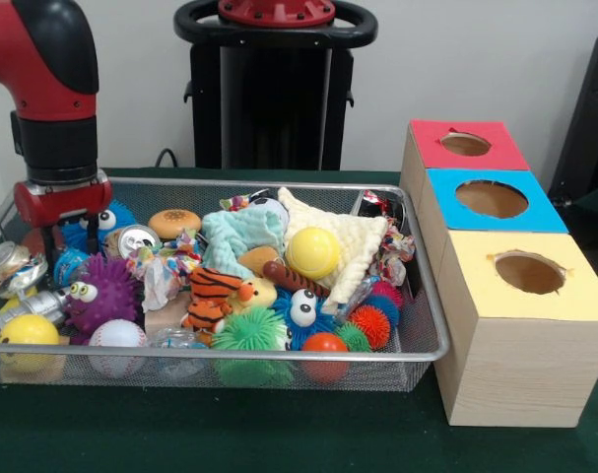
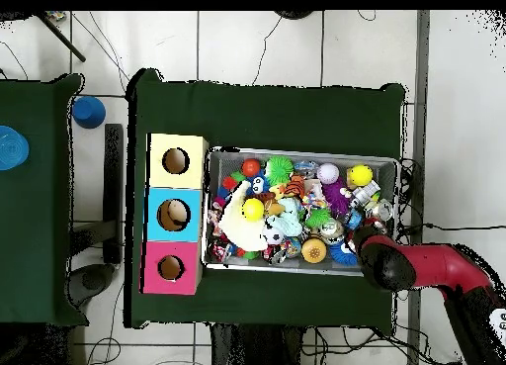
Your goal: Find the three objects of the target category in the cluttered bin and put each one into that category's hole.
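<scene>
Gripper (image 1: 54, 235) down inside bin (image 1: 417, 353) at corner farthest from blue box hole (image 1: 492, 199), prob. reaching for clear bag; gripper open.

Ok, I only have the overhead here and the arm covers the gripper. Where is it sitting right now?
Observer: In the front view the gripper is low inside the bin, at the end farthest from the boxes, just over a blue fuzzy toy with eyes.
Operator: Any clear bag you can make out from that side?
Observer: What looks like one see-through bag lies against the bin's camera-side rim, between a white baseball and a green spiky ball.
</scene>
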You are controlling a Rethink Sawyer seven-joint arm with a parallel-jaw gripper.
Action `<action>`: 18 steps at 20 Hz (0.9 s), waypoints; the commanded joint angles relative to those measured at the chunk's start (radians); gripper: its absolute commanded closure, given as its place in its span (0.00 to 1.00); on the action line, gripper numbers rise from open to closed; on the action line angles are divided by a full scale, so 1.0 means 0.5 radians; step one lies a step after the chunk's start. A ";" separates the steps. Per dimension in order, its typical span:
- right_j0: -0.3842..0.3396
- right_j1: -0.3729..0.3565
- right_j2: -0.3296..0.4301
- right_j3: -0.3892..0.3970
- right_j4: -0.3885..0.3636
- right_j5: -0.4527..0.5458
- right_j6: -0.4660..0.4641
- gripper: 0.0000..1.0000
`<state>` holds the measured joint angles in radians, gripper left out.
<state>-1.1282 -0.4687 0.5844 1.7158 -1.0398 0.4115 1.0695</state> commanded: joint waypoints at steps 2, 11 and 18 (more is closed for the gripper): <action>0.054 0.174 -0.178 -0.144 -0.059 0.028 0.092 1.00; 0.070 0.152 -0.219 -0.080 -0.015 0.038 0.138 1.00; 0.079 0.140 -0.253 -0.065 -0.005 0.005 0.152 1.00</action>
<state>-1.0996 -0.4764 0.5469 1.7109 -1.0218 0.3952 1.0695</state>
